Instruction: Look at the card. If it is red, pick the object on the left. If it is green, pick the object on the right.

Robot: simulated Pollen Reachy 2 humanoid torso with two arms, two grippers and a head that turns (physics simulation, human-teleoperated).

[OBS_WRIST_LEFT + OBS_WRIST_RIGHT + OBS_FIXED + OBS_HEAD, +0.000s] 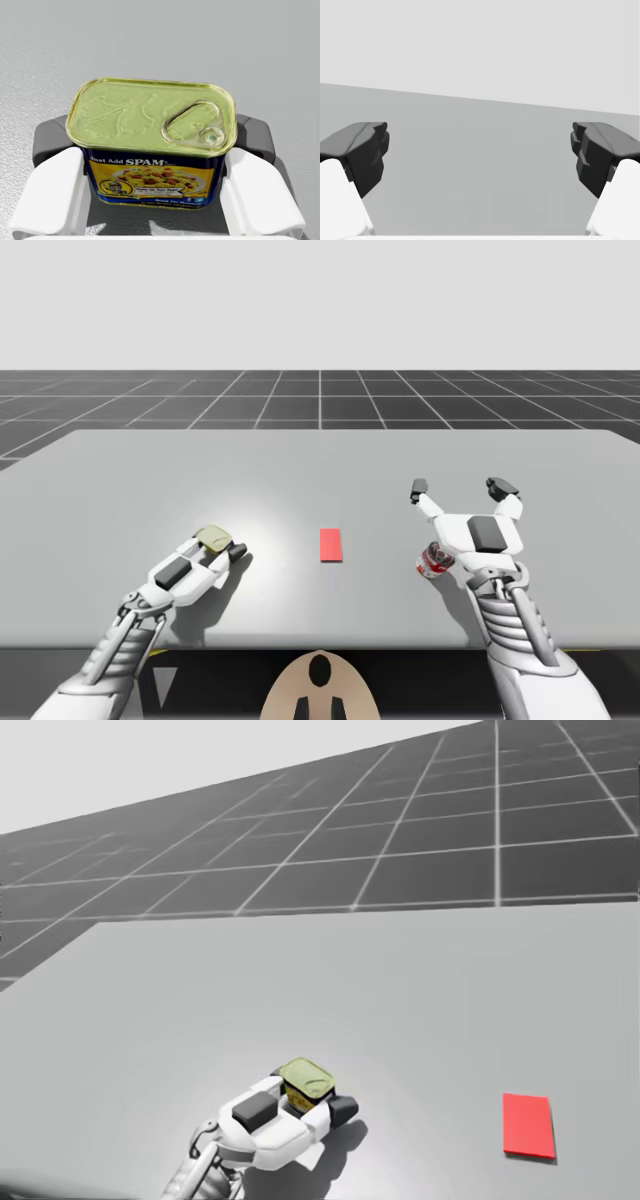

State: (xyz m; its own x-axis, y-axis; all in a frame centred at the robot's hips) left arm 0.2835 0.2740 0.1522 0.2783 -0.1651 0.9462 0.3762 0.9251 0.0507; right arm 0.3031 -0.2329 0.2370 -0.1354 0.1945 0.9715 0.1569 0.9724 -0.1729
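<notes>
On the big grey table [120,470] it's a pretty simple setup, so here's my take from the sidelines. The robot's left gripper [222,545] is down low on the left side of the table. Going by the left wrist view, it's clamped on the rectangular can [150,115] with the yellow-green pull-tab lid. The can sits between the fingers, and the dark pads [252,137] look pressed against two opposite sides of it.

The right gripper [460,487] is over on the other side with its fingers spread wide and nothing between them, so it's out of this one. The red card [330,545] lies flat mid-table between the two arms. Red means the left object, so I'd say the left arm has the correct thing. The little red-and-white can [434,561] sits right by the right wrist and should be left alone.

I can't tell whether the rectangular can is off the table yet. My guess is the step in hand is the lift, and I'd do it straight up and slow. Those sides look like smooth printed metal, so a jerk or a wrist tilt could let the can slide or pivot in the grip. Firm squeeze, level wrist, and no swinging sideways toward the card until it's clear of the surface.
</notes>
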